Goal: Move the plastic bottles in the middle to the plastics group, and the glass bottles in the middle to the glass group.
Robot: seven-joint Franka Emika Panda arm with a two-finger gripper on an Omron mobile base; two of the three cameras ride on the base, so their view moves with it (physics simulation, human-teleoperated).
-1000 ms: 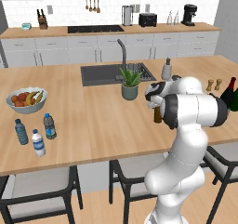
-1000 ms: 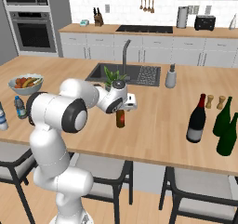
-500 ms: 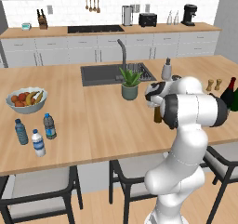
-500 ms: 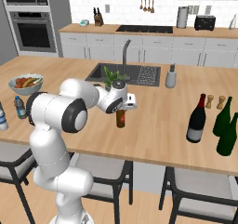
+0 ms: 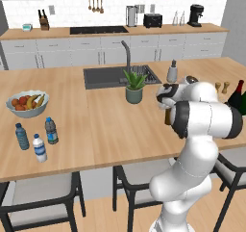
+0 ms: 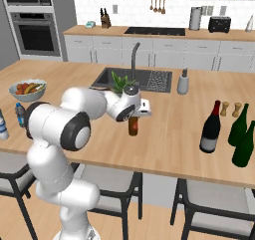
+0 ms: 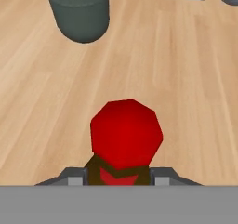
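At the centre of the right base view the hand (image 6: 133, 118) sits over the small brown bottle (image 6: 133, 126), which is held upright just off the wooden tabletop (image 6: 164, 139). In the hand view the bottle's red top (image 7: 126, 134) lies at bottom centre with a grey finger (image 7: 74, 176) pressed against each side of the brown shoulder, so the hand is clamped on it. No lettering can be read on the bottle.

At centre right stand the near-black wine bottle (image 6: 210, 128) with red foil neck and, further right, a dark green glass bottle (image 6: 238, 125).

At the left of the left base view, the greyish water bottle (image 5: 51, 131) with a dark blue label stands near the blue-tinted bottle (image 5: 21, 136) and the blue-capped white bottle (image 5: 40, 148); their labels are too small to read.
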